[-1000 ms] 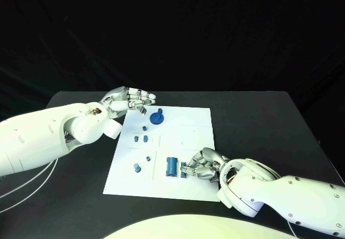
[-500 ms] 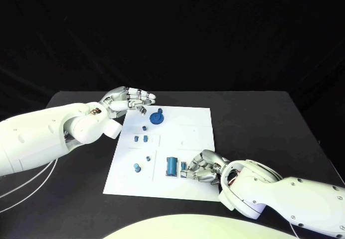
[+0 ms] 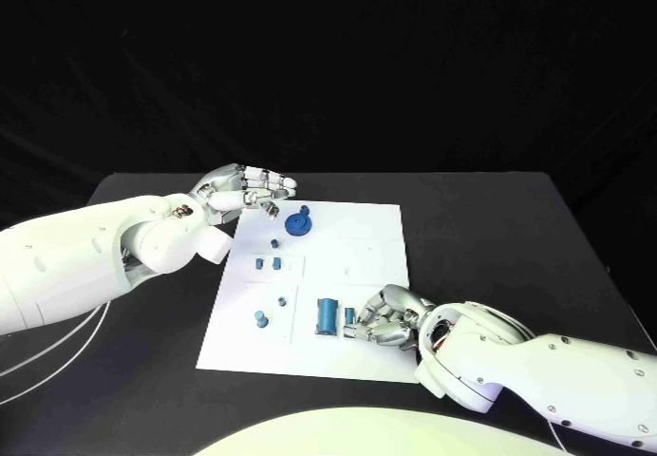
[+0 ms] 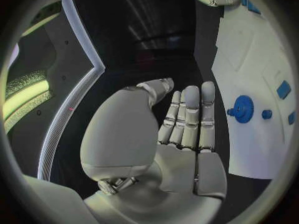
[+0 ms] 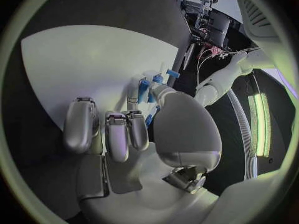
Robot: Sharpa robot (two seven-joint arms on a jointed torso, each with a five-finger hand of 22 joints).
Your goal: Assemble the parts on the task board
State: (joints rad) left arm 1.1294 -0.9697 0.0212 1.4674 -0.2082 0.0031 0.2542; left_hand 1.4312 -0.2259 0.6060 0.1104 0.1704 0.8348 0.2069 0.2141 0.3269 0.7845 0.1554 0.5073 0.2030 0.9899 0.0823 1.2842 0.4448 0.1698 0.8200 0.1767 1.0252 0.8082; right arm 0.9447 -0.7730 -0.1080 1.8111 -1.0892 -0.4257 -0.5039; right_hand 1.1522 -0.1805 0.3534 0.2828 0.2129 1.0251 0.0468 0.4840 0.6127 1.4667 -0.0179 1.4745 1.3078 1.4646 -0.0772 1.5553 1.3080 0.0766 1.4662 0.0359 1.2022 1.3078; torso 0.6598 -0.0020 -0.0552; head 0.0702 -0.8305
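Black table: right hand (image 3: 384, 317) fingers pinch small blue part (image 3: 350, 315) beside cylinder (image 3: 328, 315)

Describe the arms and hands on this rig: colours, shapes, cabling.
Both arms are glossy white, rounded shells with small dark fastener dots. The left hand and right hand are silver metal, many-fingered, with segmented fingers and smooth domed palm covers. Thin pale cables trail beneath the left arm. No markings legible.
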